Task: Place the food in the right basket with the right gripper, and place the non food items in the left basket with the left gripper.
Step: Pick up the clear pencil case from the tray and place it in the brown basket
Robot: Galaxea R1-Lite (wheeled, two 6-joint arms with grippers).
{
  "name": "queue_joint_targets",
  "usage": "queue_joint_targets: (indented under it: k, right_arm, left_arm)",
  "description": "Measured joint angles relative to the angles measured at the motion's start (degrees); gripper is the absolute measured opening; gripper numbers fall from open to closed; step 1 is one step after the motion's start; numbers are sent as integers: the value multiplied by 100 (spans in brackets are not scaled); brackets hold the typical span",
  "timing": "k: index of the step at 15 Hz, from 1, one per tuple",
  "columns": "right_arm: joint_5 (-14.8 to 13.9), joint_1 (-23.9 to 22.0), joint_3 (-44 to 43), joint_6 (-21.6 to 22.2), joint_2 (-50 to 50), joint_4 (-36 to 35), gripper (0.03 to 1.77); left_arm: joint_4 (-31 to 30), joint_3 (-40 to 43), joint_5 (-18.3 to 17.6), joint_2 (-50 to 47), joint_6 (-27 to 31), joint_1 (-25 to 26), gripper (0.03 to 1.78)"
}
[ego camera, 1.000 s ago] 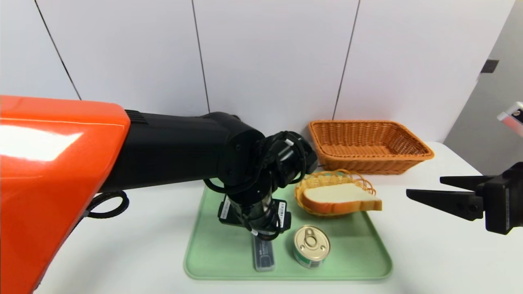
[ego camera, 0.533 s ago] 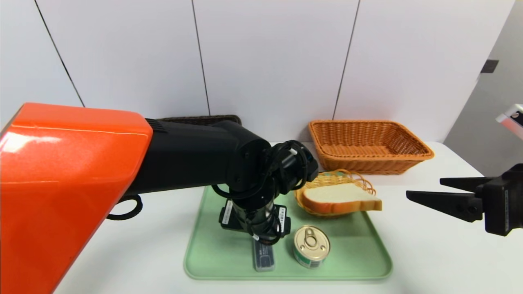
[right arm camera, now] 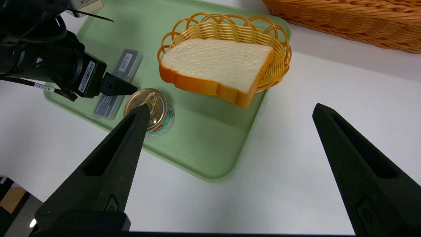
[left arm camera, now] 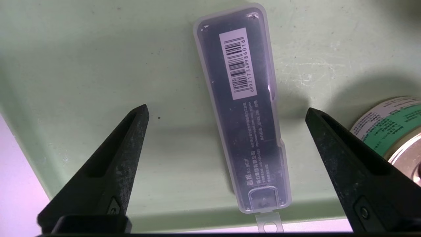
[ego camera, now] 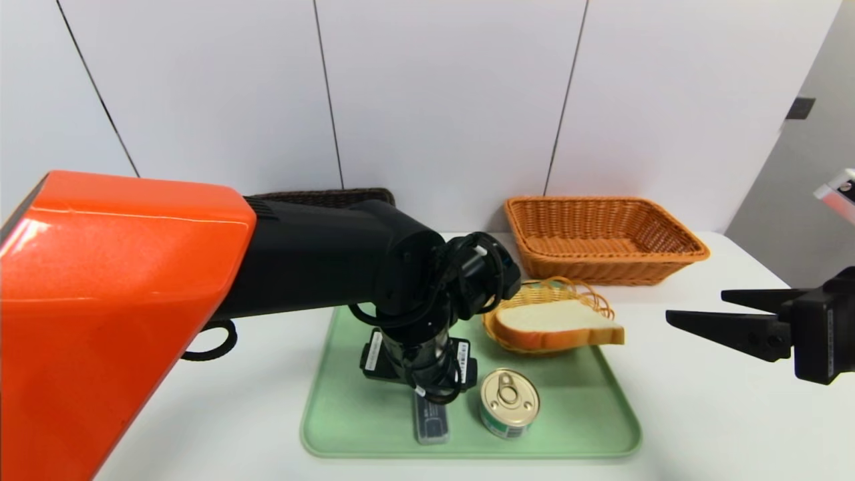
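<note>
Above case (left arm camera: 241, 121), spread left end effector (left arm camera: 227, 113)

The left arm (ego camera: 120, 294) has a glossy orange shell joined to a black forearm, with looped black cables and white barcode stickers at its wrist (ego camera: 427, 334); both grippers carry black pointed fingers (right arm camera: 108, 164).

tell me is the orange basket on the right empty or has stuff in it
Empty: the head view shows only bare weave inside the orange basket; the bread slice sits in a small basket.
</note>
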Motion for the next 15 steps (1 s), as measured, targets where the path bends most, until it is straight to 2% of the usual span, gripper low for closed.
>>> queue_joint_targets:
  k: [5, 9, 15]
  right_arm:
    - [-5, -11, 5, 0, -13, -1, 171]
    - [-5, -12, -4, 0, -13, -4, 171]
    - [-7, -15, -6, 0, -16, -4, 171]
  left_arm:
    - [-5, 17, -2, 57, 4, 0, 99]
    - [-16, 79, 4, 82, 0, -1, 57]
    - [11, 35, 87, -146, 78, 29, 57]
